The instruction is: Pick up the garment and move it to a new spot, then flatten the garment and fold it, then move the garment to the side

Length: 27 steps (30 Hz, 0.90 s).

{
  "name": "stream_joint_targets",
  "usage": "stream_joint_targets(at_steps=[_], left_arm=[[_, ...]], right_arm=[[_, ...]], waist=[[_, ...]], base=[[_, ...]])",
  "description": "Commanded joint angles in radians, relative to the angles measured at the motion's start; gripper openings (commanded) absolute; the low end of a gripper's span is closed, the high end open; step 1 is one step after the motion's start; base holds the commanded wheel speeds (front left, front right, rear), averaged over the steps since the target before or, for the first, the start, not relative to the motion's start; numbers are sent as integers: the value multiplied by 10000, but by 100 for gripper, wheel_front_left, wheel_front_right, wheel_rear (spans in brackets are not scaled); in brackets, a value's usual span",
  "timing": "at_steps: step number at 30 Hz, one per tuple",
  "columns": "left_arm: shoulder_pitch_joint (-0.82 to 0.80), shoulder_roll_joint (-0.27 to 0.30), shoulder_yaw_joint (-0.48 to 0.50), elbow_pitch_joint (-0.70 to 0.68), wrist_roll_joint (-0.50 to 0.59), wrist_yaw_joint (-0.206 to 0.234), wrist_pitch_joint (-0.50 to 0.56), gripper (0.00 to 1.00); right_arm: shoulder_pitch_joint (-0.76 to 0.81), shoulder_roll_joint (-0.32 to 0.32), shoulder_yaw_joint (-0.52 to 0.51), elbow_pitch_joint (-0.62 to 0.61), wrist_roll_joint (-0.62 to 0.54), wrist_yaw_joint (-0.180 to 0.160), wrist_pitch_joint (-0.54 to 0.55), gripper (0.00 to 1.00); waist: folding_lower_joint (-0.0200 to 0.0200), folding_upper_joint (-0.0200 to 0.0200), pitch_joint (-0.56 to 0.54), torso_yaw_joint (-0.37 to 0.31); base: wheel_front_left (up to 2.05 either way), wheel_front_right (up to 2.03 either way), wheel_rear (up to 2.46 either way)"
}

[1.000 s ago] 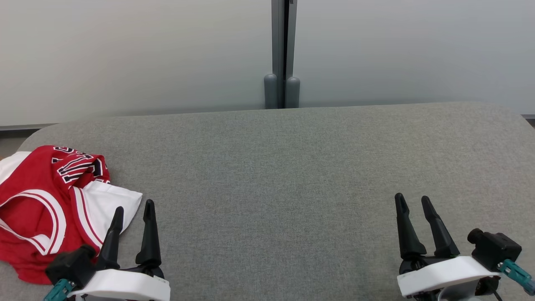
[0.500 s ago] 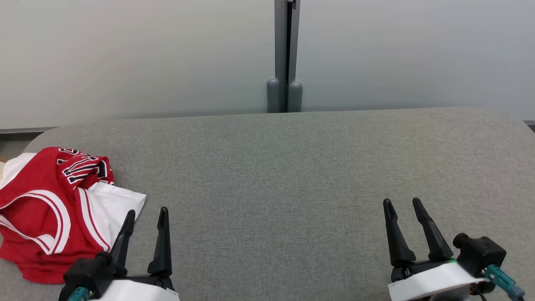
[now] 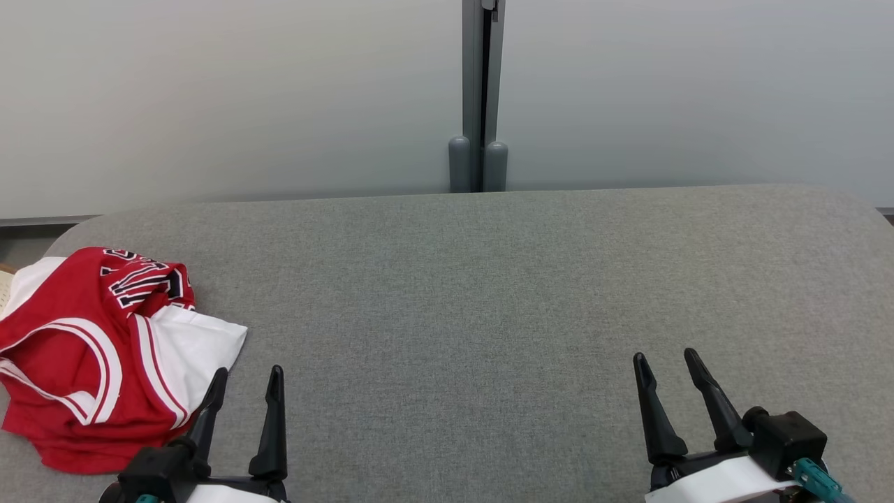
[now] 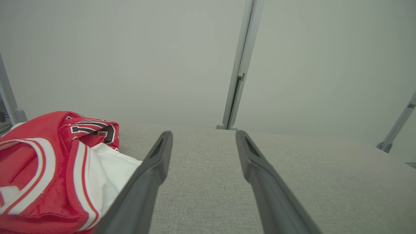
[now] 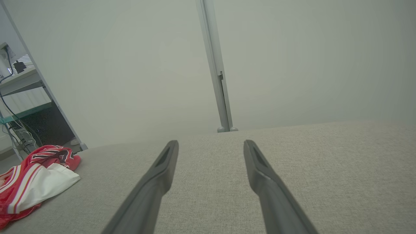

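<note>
A grey cloth-covered bench with rounded corners stands before a pale wall. A grey post rises behind its middle, two rounded caps at its foot. Off left, a desk with cables.

The grey fabric tabletop lies open from 10 o'clock round to 3 o'clock. The crumpled red-and-white jersey blocks the 8 o'clock corner (just beside the wide-spread left gripper). At 12 o'clock the pale partition and its grey post close the far edge.
</note>
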Motion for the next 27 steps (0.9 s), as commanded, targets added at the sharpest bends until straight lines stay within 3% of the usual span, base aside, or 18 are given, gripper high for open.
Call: stream_joint_targets(at_steps=[1,27], left_arm=[[42,27,96,51,273,-93,-106,100],[148,-23,241,62,2031,-137,-538,100]], right_arm=[[-42,-51,-4,-27,-265,2,-120,100],[46,-64,-404,107,-1542,2,-557,100]], waist=[[0,0,17,10],[0,0,89,89]], base=[[0,0,0],[0,0,0]])
